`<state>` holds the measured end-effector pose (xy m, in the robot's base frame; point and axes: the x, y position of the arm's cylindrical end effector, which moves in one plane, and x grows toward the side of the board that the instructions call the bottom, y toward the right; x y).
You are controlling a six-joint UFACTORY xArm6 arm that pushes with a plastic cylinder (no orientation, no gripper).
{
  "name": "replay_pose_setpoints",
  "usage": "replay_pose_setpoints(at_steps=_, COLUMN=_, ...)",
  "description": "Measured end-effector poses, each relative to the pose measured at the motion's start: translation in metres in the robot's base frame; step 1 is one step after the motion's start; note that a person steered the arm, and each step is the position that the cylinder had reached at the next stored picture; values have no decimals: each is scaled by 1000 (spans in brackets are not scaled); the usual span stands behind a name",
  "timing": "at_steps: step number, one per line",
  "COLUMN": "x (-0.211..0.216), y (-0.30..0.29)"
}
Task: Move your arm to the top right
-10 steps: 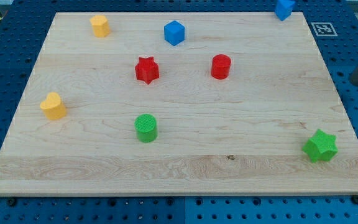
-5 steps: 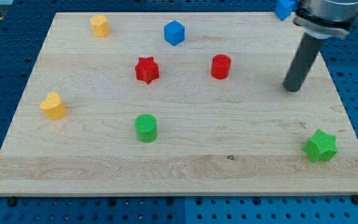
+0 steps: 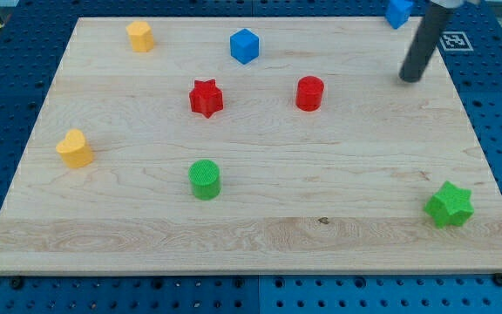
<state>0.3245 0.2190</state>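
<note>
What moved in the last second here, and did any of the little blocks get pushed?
Only my tip moved: it came in from the view's right edge, then slid toward the view's top, now just below the blue block at the top right corner. No block was pushed; all stayed put.

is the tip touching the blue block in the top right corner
Apart. The camera view shows bare wood between my tip and the blue block at the board's top right edge; the tip sits below the block, toward the view's bottom.
</note>
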Motion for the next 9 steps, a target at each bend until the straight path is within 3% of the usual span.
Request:
replay_pose_setpoints(at_steps=2, x=-85, y=-54)
replay_pose_setpoints(at_steps=3, x=-106, y=-58)
replay_pose_setpoints(at_steps=5, x=-110, y=-57)
replay_pose_setpoints(at_steps=6, x=-133, y=-57)
replay_pose_setpoints(at_steps=8, x=-130, y=-37)
replay_pose_setpoints(at_steps=9, x=-84, y=-42)
